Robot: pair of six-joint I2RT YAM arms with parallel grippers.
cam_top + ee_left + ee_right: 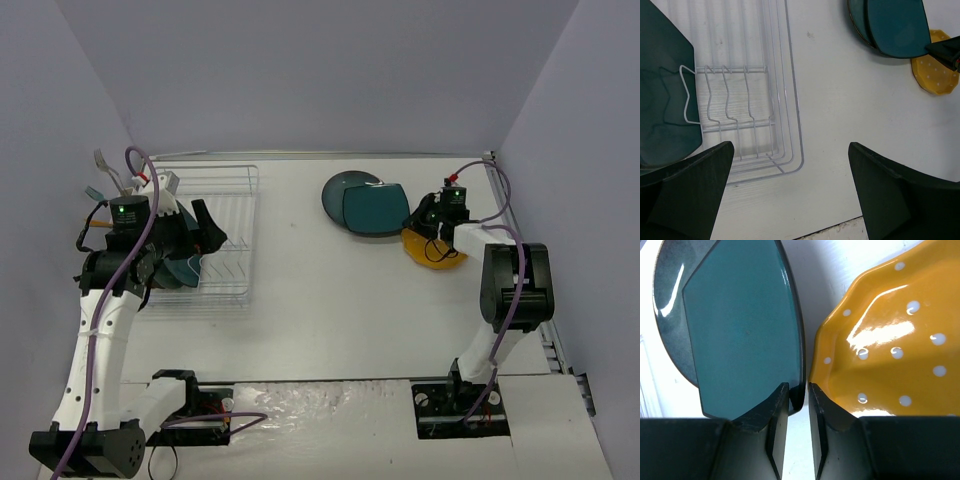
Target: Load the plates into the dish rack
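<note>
Three plates lie bunched on the white counter, well apart from the white wire dish rack. A dark teal rounded-square plate rests on a blue-grey round plate, and a yellow-orange scalloped plate with white dots lies just beside them. A second dark teal plate stands on edge among the rack's prongs.

The right claw is down at the rim of the teal plate on the counter. Its fingers are almost together, leaving a thin gap, and the rim sits at the mouth of that gap. I cannot tell whether the rim is truly pinched. The left claw hangs wide open and empty over the rack's edge.

The step in hand looks like getting hold of that teal plate. To do it well, one finger should pass fully under the rim and the other over it before closing, without nudging the yellow plate so close by. The glazed rim is probably slippery, so take a deep bite. Then lift slowly and tilt the plate on edge before carrying it to a free slot.
</note>
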